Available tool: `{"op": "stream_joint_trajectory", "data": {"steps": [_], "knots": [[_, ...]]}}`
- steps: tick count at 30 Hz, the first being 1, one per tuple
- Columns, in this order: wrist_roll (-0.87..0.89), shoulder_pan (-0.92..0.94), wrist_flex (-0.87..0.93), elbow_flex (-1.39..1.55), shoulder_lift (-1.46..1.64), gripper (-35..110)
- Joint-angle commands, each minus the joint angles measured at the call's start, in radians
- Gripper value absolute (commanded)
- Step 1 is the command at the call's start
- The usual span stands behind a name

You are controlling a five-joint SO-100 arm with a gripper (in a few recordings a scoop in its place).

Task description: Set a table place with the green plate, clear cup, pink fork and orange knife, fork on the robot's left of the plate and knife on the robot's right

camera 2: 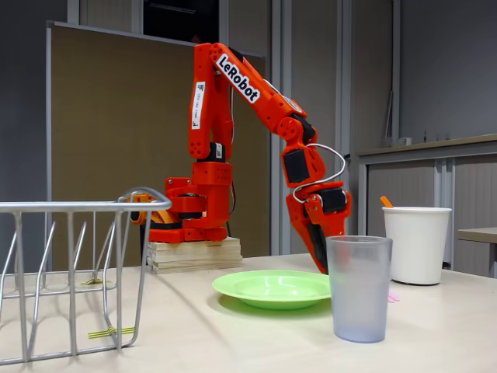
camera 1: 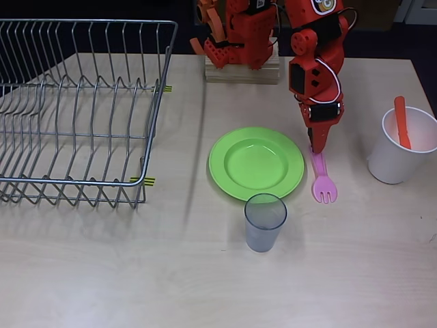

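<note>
Near the middle of the overhead view, the green plate (camera 1: 256,164) sits flat on the pale tabletop (camera 1: 205,273), with the clear cup (camera 1: 264,222) standing upright just below it toward the lower edge of the frame. At the plate's right rim lies the pink fork (camera 1: 322,179), tines pointing down the frame, and the red arm's jaws (camera 1: 317,145) are down right at the handle end; they look narrow and pinched together there, but I cannot tell from these angles whether they grip the handle or have let it go. In the fixed view the cup (camera 2: 358,287) hides that contact point. The orange knife (camera 1: 402,123) stands blade-down in a white cup (camera 1: 403,147) at the right of the overhead view, well apart from the plate, so that step looks undone. A wire dish rack (camera 1: 75,109) fills the upper left. The risk I see: if the jaws lift while pinching or sticking to the handle, the fork could be dragged askew or flicked onto the plate's rim. Later, pulling the knife out at a slant could tip the light white cup over.
</note>
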Motion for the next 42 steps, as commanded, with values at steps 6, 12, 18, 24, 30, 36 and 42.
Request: {"op": "stream_joint_trajectory", "data": {"steps": [6, 12, 18, 24, 30, 36, 42], "knots": [[-0.199, -0.006, 0.063, -0.100, 0.115, 13], [-0.229, -0.064, 0.222, -0.170, 0.204, 17], [-0.077, -0.187, 0.416, -0.190, 0.301, 19], [0.101, -0.291, 0.509, -0.241, 0.321, 27], [0.152, -0.324, 0.528, -0.319, 0.272, 27], [0.167, -0.341, 0.546, -0.367, 0.239, 27], [0.183, -0.353, 0.551, -0.416, 0.199, 27]]}}
